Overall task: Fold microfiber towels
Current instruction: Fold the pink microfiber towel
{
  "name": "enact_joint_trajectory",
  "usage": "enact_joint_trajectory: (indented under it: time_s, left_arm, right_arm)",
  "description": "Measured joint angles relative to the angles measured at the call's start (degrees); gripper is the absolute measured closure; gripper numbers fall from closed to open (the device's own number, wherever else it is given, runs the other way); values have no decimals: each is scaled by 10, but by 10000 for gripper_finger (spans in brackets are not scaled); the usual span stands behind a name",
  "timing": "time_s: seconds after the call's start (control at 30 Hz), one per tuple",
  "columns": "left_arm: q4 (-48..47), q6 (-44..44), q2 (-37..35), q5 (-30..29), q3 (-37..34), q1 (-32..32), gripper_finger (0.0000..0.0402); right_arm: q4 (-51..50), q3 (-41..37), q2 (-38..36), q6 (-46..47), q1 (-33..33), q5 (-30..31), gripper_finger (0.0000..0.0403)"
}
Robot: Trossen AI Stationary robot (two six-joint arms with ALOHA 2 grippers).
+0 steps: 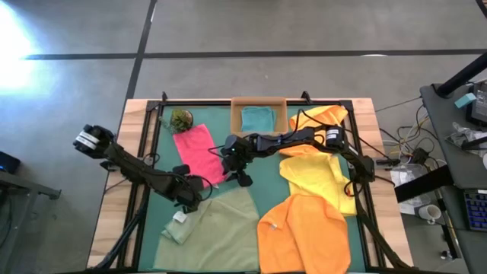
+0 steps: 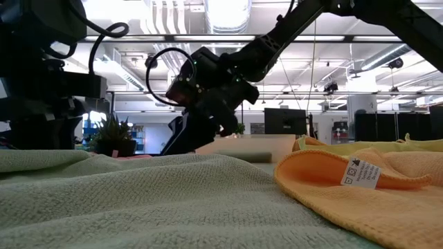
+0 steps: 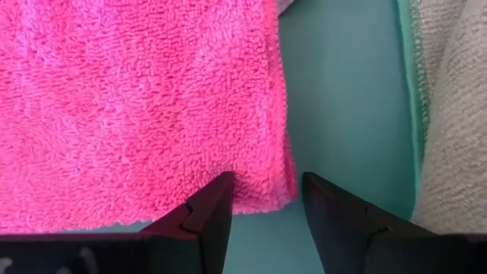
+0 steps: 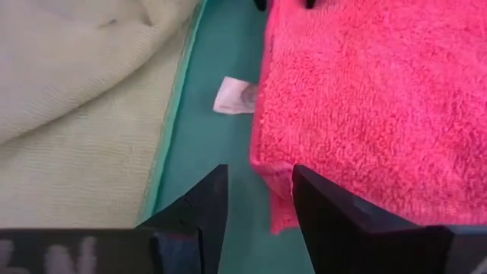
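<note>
Both hands, the left hand (image 3: 262, 202) and right hand (image 4: 259, 194), have fingers apart at the soft hot pink cloth's (image 1: 199, 152) near corners, ready to pinch and fold it.

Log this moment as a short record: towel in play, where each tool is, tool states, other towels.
Towel in play: pink towel, flat on the green mat
Left tool: open, at one pink corner
Right tool: open, at another pink corner
Held: nothing
Other towels: sage towel, orange towel, yellow towel; teal towel in the cardboard tray
</note>
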Motion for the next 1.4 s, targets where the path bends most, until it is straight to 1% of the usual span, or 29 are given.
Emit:
enact_joint_trajectory:
  time_s: [0.17, 0.27, 0.4, 0.47, 0.57, 0.73, 0.83, 0.97, 1.23, 1.4]
  left_arm:
    - [1, 7, 18, -1, 0, 2, 256]
    - [2, 7, 18, 0, 0, 3, 261]
    - [6, 6, 16, 5, 0, 8, 285]
    - [7, 7, 16, 6, 0, 11, 303]
    - [11, 7, 16, 4, 0, 14, 331]
    - [20, 6, 16, -14, -1, 15, 369]
    - [19, 6, 13, -17, -1, 15, 386]
    - [11, 7, 2, -3, 9, 18, 399]
    - [18, 4, -36, 79, 55, 21, 399]
    - [17, -44, -42, 103, 88, 21, 400]
  right_arm:
    - [13, 0, 6, -9, 0, 56, 264]
    - [11, 0, 12, -32, 0, 59, 264]
    - [13, 1, 20, -36, 1, 61, 264]
    - [13, 1, 21, -35, 3, 72, 270]
    - [13, 1, 21, -35, 6, 79, 296]
    - [10, 5, 21, -17, 10, 85, 379]
    - [-11, 14, 18, 6, 11, 87, 389]
    - [-73, 31, 7, 35, 10, 93, 393]
    - [-278, 105, -5, 81, 15, 85, 394]
    - [-378, 146, -10, 121, 31, 85, 394]
